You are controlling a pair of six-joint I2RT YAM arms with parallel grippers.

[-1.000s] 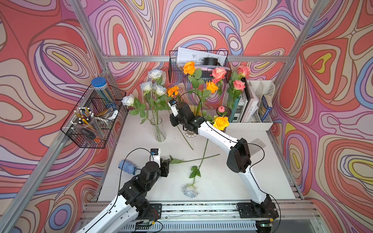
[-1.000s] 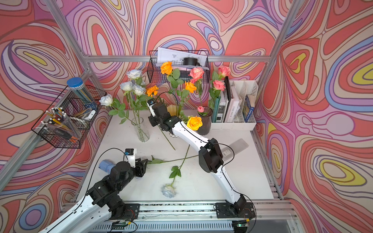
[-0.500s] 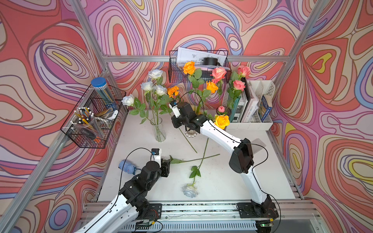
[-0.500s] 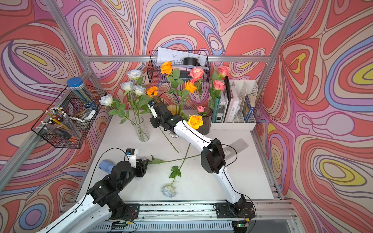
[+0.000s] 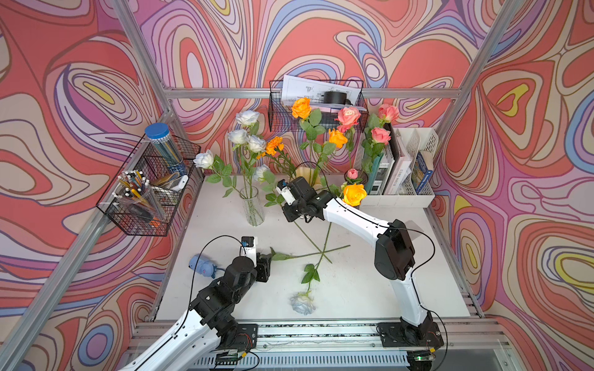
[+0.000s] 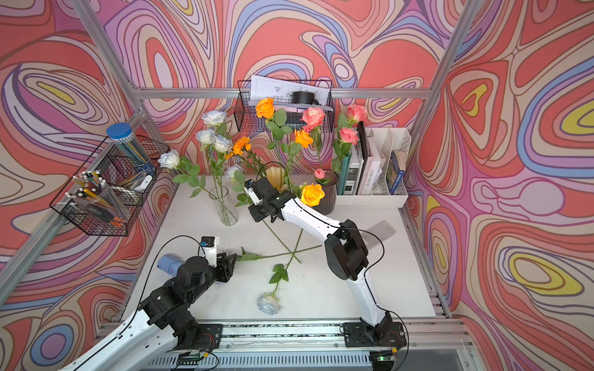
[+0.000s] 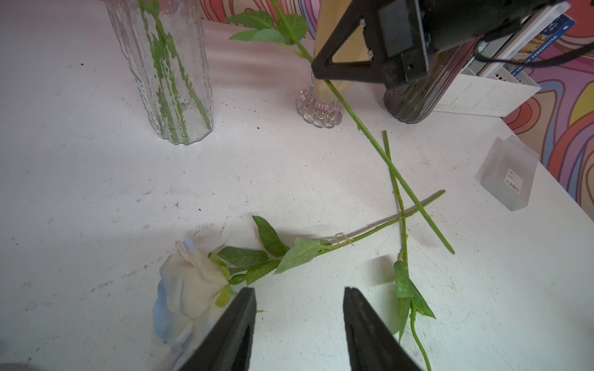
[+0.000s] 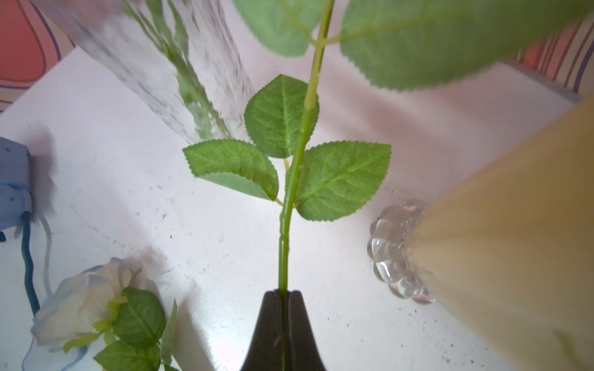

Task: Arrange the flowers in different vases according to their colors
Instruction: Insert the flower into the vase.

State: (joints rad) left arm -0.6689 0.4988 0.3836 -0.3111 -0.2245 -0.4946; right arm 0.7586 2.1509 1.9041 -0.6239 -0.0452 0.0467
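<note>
Right hand (image 8: 283, 293) pinched closed, low; left hand (image 7: 299, 290) parted, low.

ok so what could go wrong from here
1. The right fingers pinch the held white rose mid-stem. Its long tail crosses over the two loose white roses' stems and may drag them.
2. That rose's leaves sit close between the clear glass vase and the yellow vase, so swinging it could knock either.
</note>
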